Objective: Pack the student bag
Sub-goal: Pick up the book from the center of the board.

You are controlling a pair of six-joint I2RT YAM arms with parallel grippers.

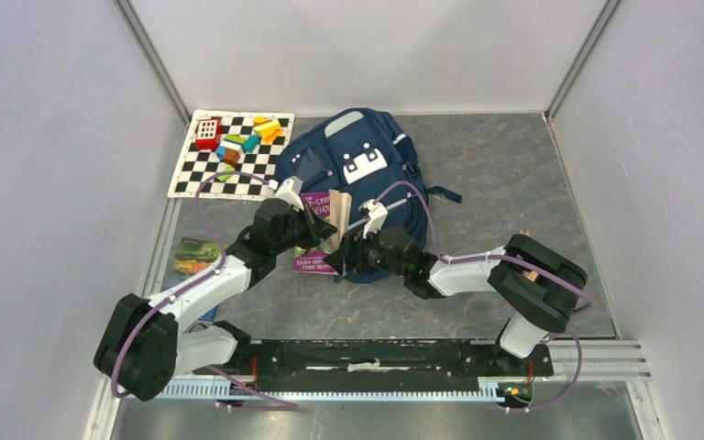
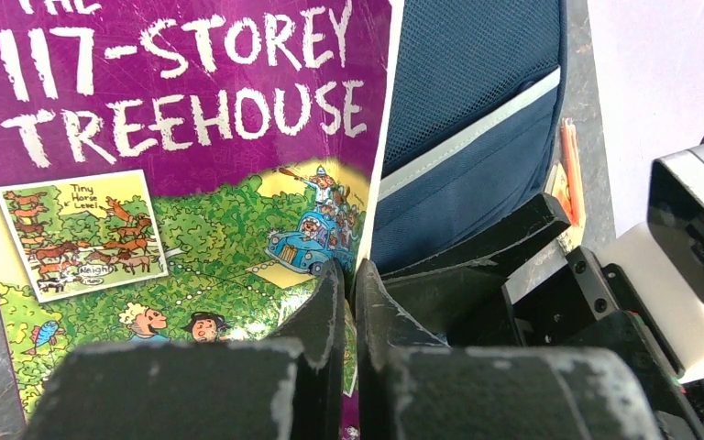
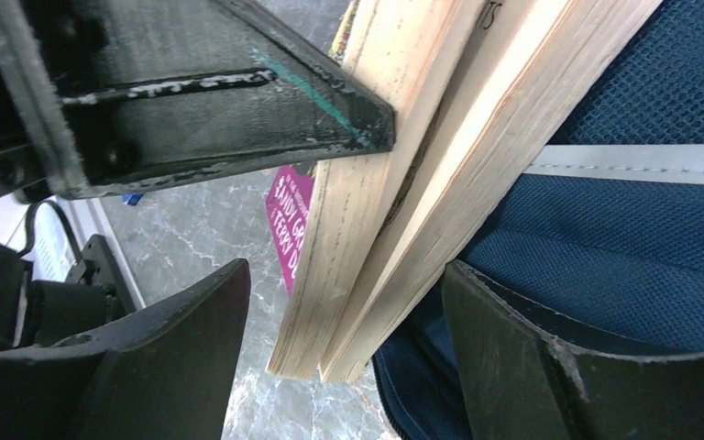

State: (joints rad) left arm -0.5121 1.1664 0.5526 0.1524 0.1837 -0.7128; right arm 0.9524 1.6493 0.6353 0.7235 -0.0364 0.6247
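Note:
The student bag (image 1: 357, 160), navy with grey stripes and a white buckle patch, lies flat in mid-table. A purple paperback, "The 117-Storey Treehouse" (image 1: 314, 236), stands half open against the bag's near left side. My left gripper (image 1: 310, 220) is shut on the edge of the book's front cover (image 2: 174, 137), with the jaws pinched on it (image 2: 353, 280). My right gripper (image 1: 346, 249) is open, and its fingers straddle the fanned page block (image 3: 394, 165) without touching it (image 3: 346, 275). The bag's fabric (image 3: 623, 247) lies just behind the right finger.
A checkered mat (image 1: 192, 179) at the back left holds coloured blocks (image 1: 247, 137) and a red toy (image 1: 207, 133). A green-covered flat item (image 1: 192, 255) lies by the left wall. An orange pencil (image 2: 568, 165) lies beside the bag. Enclosure walls stand on three sides.

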